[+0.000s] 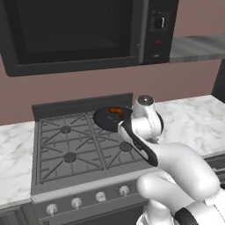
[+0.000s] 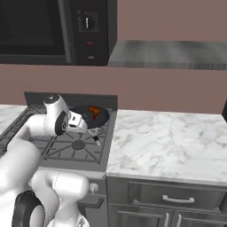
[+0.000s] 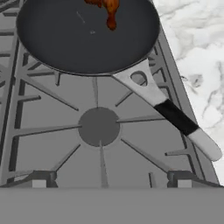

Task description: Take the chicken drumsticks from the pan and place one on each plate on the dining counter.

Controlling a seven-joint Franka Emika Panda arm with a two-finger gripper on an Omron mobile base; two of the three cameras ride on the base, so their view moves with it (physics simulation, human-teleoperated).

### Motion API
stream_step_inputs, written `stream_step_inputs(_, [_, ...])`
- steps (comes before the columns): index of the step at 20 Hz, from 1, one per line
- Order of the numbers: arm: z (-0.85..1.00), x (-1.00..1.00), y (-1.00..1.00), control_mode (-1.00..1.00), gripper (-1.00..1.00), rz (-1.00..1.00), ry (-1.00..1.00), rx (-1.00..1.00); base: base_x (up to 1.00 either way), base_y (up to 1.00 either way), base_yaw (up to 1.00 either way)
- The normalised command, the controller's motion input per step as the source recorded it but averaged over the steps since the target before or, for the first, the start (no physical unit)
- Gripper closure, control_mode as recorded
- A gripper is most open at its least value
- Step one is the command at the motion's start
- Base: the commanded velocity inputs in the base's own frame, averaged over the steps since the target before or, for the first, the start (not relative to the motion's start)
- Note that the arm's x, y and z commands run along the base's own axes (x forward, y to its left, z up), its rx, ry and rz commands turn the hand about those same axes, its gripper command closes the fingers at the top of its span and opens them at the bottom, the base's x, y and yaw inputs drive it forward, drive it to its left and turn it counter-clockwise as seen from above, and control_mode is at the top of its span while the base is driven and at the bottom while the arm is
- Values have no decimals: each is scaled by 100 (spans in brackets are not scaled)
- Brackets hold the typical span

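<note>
The gripper (image 3: 111, 185) stands with jaws fully apart, holding nothing, above the front right burner (image 3: 99, 126) of the stove (image 1: 66, 149); two grey finger tips show low in the hand view, one to each side of that burner. In the base views the arm (image 1: 176, 162) bends over the stove's right front corner, its wrist hiding the near part of the pan. The stove knobs (image 1: 76, 202) line the front panel below the grates. Beyond the burner sits the pan (image 3: 87, 35), on the rear right burner, its handle (image 3: 175, 116) angled toward the front right, with a silver neck, a black grip and a pale tip reaching the stove's right edge. The drumsticks (image 3: 108, 8) lie in the far part of the pan, near its rear rim, reddish-brown and close together; whether they touch one another cannot be told. In the right base view the same meat (image 2: 93, 111) shows just beyond the wrist. The marble worktop (image 2: 168, 142) flanks the stove on the right, with drawers (image 2: 177, 199) beneath. Above the stove hangs a black microwave (image 1: 79, 30), with a grey shelf (image 2: 173, 54) beside it against the brown wall.
</note>
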Motion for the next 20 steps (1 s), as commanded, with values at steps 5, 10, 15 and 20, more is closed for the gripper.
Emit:
stream_step_inputs(5, [16, 57, -18, -100, -100, 2, -3, 10, 0, 0, 0])
stream_step_inputs(10, [2, 65, -1, -100, -100, 1, -11, 1, 0, 0, 0])
stream_step_inputs(15, [-1, 56, 3, -100, -100, 11, -17, 0, 0, 0, 0])
stream_step_inputs(20, [0, 57, 1, -100, -100, 8, -1, 0, 0, 0, 0])
